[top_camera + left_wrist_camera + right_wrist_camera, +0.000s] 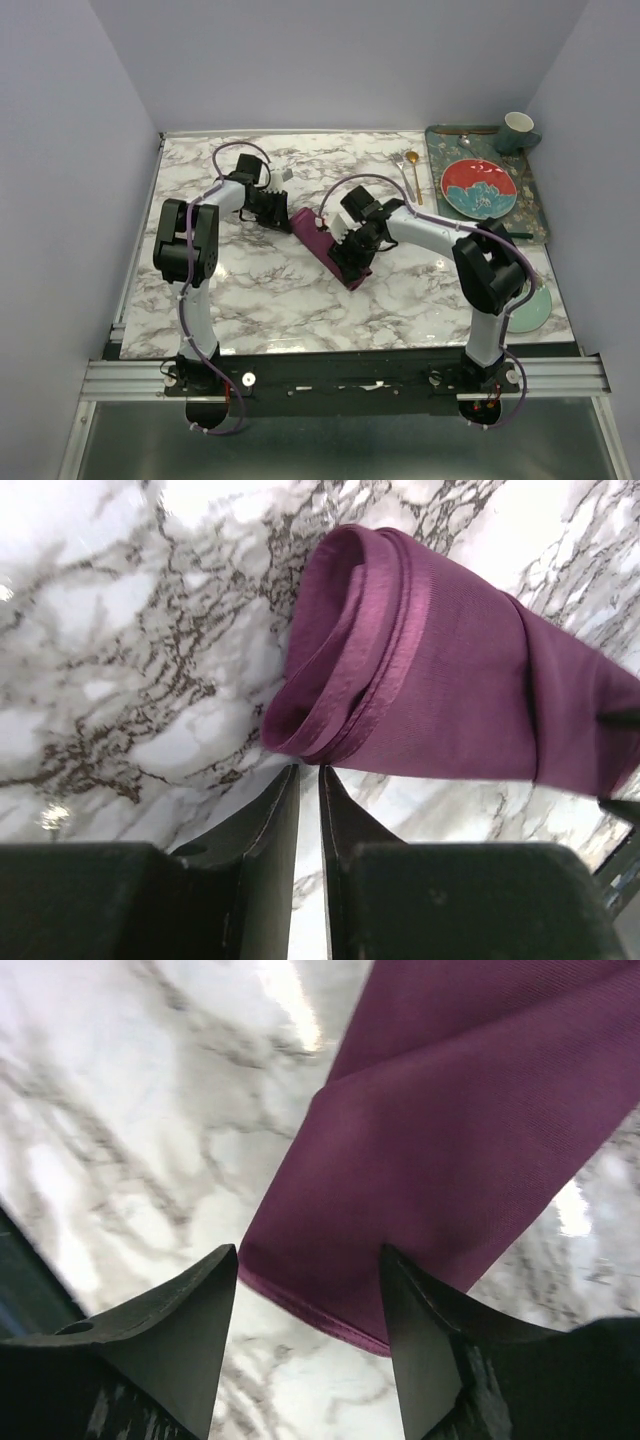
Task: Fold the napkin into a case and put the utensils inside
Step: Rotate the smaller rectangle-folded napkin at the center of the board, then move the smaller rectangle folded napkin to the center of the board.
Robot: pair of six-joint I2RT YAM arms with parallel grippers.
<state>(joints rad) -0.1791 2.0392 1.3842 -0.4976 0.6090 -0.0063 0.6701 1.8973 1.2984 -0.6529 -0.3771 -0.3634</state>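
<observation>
From my remote seat this reads as a robotics lab test cell. Plain pale walls [60,150] box the table in on the left, far and right sides, with no furniture or decoration. The marble-patterned tabletop [280,290] ends at its near edge in an aluminium extrusion rail [130,378]. The left arm [185,250] and right arm [490,270] are bolted there, with purple cables [235,148] looping along them. Dining things are laid out like props. A teal tray [530,215] at the far right carries a red plate [479,188] and a mug [517,130]. A pale green plate [535,308] lies at the near right, and a plum napkin [312,232] lies mid-table.
</observation>
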